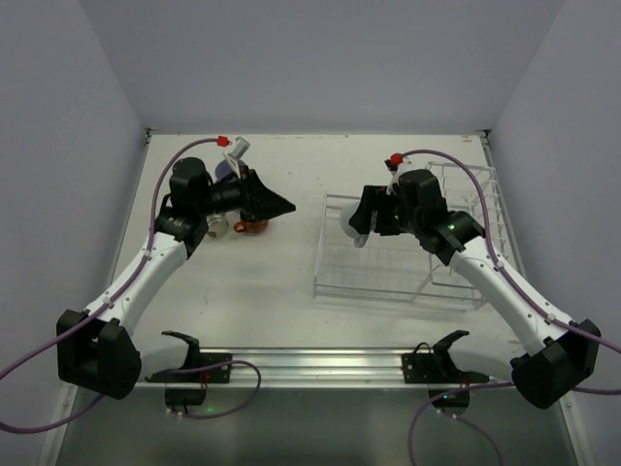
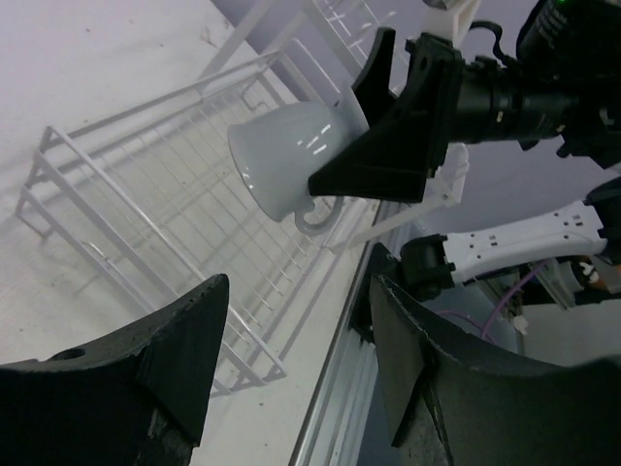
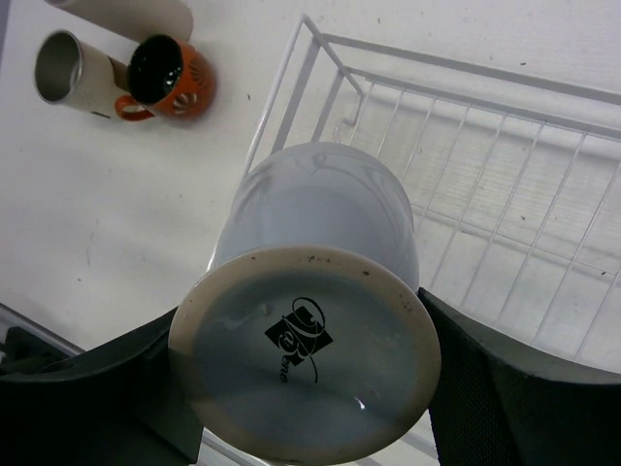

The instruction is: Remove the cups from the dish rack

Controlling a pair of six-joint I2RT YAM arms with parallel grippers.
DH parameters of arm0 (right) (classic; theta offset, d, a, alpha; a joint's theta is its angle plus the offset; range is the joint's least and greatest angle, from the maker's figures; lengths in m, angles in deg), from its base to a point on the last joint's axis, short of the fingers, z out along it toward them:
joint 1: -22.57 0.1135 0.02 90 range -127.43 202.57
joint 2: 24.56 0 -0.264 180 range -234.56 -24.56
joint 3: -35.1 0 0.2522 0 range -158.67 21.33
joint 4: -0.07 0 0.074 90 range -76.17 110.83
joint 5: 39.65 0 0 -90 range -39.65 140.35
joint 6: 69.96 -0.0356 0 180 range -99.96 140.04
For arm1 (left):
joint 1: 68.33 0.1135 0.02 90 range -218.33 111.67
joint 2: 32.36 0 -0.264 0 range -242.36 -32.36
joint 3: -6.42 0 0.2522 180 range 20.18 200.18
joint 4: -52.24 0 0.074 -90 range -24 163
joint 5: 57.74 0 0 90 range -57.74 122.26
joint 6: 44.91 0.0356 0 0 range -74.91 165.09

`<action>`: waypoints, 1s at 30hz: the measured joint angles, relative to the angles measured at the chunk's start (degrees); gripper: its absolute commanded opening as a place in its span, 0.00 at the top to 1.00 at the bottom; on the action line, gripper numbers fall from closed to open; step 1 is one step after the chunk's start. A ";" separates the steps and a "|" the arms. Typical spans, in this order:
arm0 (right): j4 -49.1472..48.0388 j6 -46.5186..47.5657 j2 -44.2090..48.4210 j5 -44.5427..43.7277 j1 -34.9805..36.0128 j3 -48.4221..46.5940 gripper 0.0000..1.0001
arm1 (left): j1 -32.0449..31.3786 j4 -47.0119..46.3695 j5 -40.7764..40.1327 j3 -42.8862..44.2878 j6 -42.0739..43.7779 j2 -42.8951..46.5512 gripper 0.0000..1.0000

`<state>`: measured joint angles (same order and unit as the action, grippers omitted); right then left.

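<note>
My right gripper (image 1: 360,226) is clamped across the body of the short light blue-grey cup (image 3: 320,223), one finger on each side. It holds the cup on its side, in the air over the low-tray end of the dish rack (image 1: 388,277). The cup looks like glazed ceramic, so I judge it stiff, fairly light, slick under the pads and liable to chip. A squeeze across the wall near the base, clear of the handle, seems the right hold. The right wrist view shows the side wall, foot ring and printed mark. It also shows the orange-red mug (image 3: 170,80) and a tumbler (image 3: 70,68) on the table beyond that end of the rack. The left wrist view shows the cup's handle hanging underneath. My left gripper (image 2: 296,291) is spread apart and empty, well clear of the rack.
</note>
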<state>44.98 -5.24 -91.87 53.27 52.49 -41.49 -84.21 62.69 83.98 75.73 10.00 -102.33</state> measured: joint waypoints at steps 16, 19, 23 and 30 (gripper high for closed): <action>-2.86 -11.45 2.47 4.35 -3.50 -2.86 1.00 | -4.28 -36.85 10.40 -10.27 -25.07 -1.51 0.36; -2.97 -13.25 2.99 4.81 -3.74 -3.15 1.00 | -6.21 -39.32 10.16 -10.29 -26.34 -2.82 0.35; -3.61 -15.63 3.63 5.66 -4.13 -3.80 1.00 | -7.50 -41.20 9.44 -10.29 -27.61 -5.22 0.34; -6.38 -19.47 6.23 6.73 -4.50 -3.78 1.00 | -8.61 -47.34 8.70 -10.36 -31.78 -8.41 0.33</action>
<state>38.60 -24.71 -85.64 60.00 47.98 -45.27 -92.82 15.34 92.68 65.37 -21.78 -110.75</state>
